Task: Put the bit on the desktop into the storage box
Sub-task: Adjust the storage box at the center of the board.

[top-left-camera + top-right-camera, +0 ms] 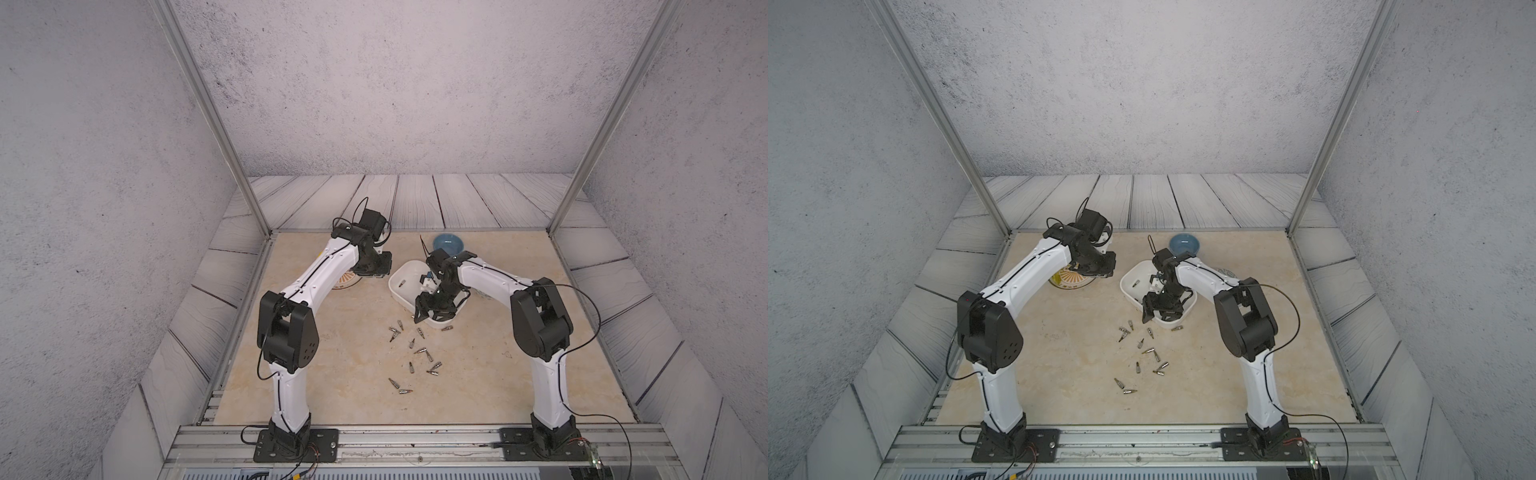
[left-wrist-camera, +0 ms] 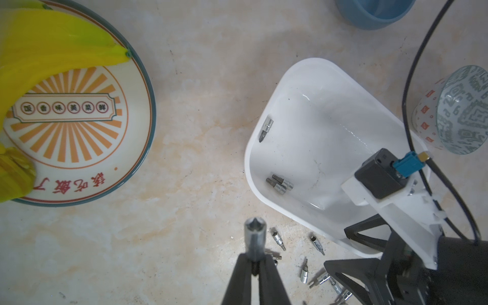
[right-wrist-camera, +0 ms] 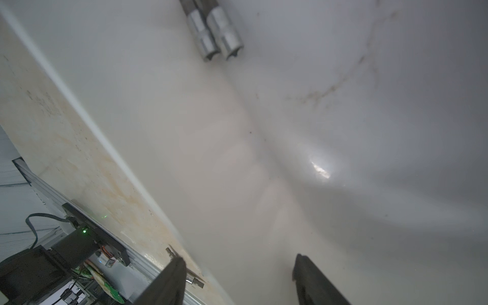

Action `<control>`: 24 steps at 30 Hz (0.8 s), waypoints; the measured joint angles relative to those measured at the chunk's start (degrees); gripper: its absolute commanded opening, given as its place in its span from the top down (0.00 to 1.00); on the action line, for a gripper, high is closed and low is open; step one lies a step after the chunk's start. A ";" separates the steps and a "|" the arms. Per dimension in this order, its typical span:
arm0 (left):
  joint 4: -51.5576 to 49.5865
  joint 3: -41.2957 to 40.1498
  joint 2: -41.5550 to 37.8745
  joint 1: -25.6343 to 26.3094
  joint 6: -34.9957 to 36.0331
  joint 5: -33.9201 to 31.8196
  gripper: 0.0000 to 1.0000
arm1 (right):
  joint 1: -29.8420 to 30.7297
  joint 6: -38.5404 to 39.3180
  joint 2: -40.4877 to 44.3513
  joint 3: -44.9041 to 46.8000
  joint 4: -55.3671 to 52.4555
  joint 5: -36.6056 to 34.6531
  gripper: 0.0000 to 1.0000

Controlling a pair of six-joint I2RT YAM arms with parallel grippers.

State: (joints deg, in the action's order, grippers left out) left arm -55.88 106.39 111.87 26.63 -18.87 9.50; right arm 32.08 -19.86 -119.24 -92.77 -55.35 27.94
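Nearest the camera, the metal rail (image 1: 415,440) is carrying both arm bases. Just beyond it, the desktop (image 1: 332,374) is showing about a dozen loose bits (image 1: 415,353), lying scattered in a strip that is running up toward the storage box (image 1: 409,268); the closest two are lying well short of it, and one is lying just beside its near rim.

The storage box is sitting on the desktop at an angle, a little right of centre. Three bits are already lying inside it: a single bit (image 2: 266,129) against one wall and a pair of bits (image 2: 280,183) touching side by side on the floor, the same pair that is showing close up in the right wrist view.

The right gripper (image 1: 430,309) is hanging over the near end of the box with its jaws standing apart and nothing between them. In the right wrist view one finger (image 3: 171,280) is appearing over the rim and the other over the white floor.

Further back and to the left, the left gripper (image 2: 255,260) is clamping a held bit (image 2: 254,237) at its fingertips. It is hovering above the desktop between the box and a plate (image 2: 148,111), outside the box's rim. A yellow banana (image 2: 52,47) is lying on that plate.

A patterned bowl (image 2: 462,111) is sitting just behind the box, partly hidden by the right arm, and a blue bowl (image 1: 448,243) is standing farthest back.
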 measured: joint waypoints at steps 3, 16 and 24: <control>-0.33 0.13 0.37 0.46 -0.20 0.00 1.00 | 0.52 0.00 1.11 1.88 0.31 0.04 0.31; -0.66 1.05 1.81 3.19 -0.68 0.00 1.00 | 2.67 -0.04 4.79 10.21 2.12 0.24 0.31; -0.68 1.11 1.81 4.02 -0.87 0.00 1.00 | 2.99 -2.01 9.51 11.32 3.78 -4.33 0.30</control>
State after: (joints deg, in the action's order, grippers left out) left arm -56.55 107.50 113.69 30.65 -19.75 9.50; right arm 35.07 -21.87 -109.73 -81.45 -51.57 23.62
